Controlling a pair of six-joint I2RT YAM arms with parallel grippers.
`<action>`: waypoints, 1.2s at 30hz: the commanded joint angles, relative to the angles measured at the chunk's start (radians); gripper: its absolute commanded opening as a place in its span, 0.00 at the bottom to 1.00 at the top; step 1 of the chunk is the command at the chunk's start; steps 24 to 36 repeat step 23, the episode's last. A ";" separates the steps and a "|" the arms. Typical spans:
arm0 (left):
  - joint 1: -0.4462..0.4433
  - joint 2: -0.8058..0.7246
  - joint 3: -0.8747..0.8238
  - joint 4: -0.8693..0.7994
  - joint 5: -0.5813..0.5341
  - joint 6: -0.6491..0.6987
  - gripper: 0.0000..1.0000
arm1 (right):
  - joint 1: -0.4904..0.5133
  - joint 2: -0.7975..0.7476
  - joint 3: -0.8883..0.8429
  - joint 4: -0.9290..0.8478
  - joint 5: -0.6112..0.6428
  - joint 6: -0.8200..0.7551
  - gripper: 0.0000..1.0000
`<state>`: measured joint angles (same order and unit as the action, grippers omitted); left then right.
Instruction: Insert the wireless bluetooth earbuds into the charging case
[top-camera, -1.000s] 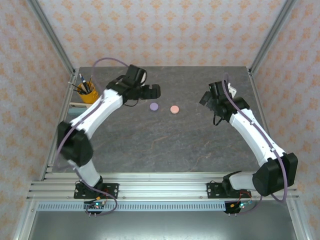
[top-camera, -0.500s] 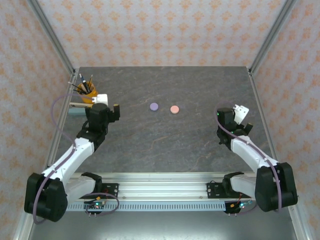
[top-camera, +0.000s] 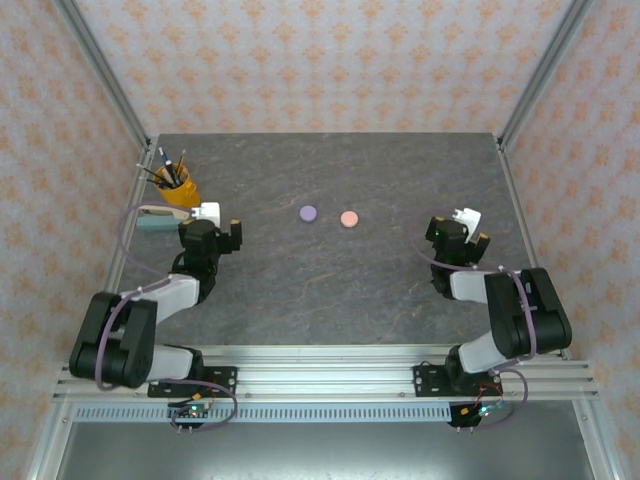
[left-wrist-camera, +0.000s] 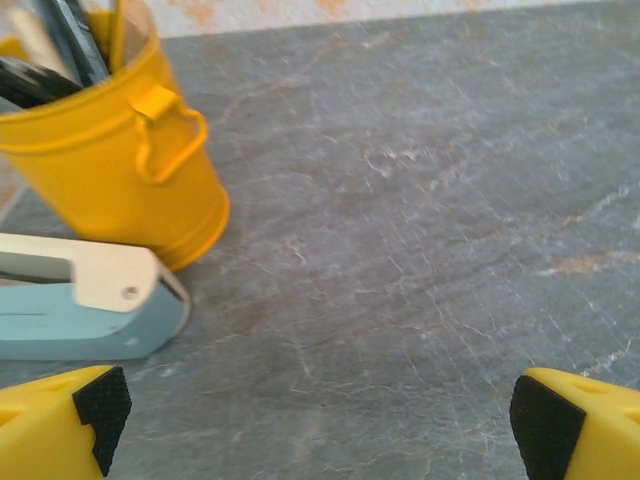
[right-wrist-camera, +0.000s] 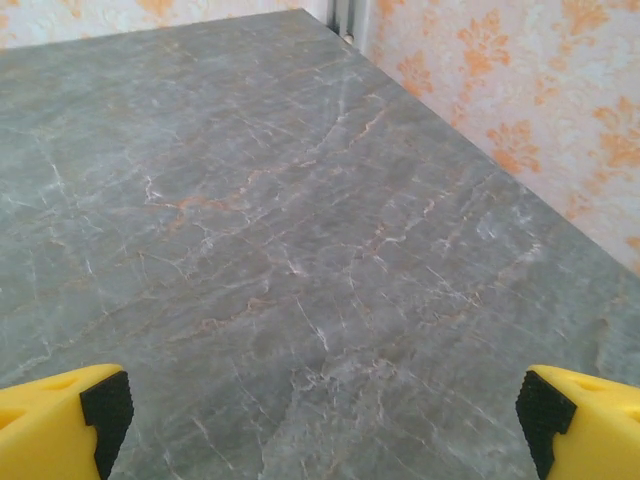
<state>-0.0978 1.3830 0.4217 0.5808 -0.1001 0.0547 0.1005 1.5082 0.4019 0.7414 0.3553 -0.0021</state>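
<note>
Bench (top-camera: 330, 290) is mostly bare slate, with open room through the middle. Lilac case (top-camera: 308, 212) and pink case (top-camera: 348, 219) sit side by side, not touching, toward 12 o'clock. Yellow bucket (top-camera: 178, 188) of pens and stapler (top-camera: 152, 218) crowd the 10 o'clock edge, just beside left hand (top-camera: 212, 232). Right hand (top-camera: 458, 238) is at 3 o'clock, near the bench edge. Both hands wide, holding nothing, well apart from the cases.

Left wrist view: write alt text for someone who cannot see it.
The open left gripper hovers over a grey marbled table. At upper left stands a yellow bucket of dark tools, with a blue-and-cream stapler-like object lying beside it.
</note>
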 joint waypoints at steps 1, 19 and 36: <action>0.029 0.097 -0.009 0.169 0.057 0.009 1.00 | -0.036 0.012 0.005 0.065 -0.117 -0.001 1.00; 0.086 0.117 0.006 0.160 0.105 -0.041 1.00 | -0.056 0.018 0.017 0.038 -0.176 -0.005 0.99; 0.081 0.115 0.005 0.162 0.099 -0.038 1.00 | -0.056 0.009 0.001 0.059 -0.180 -0.009 0.99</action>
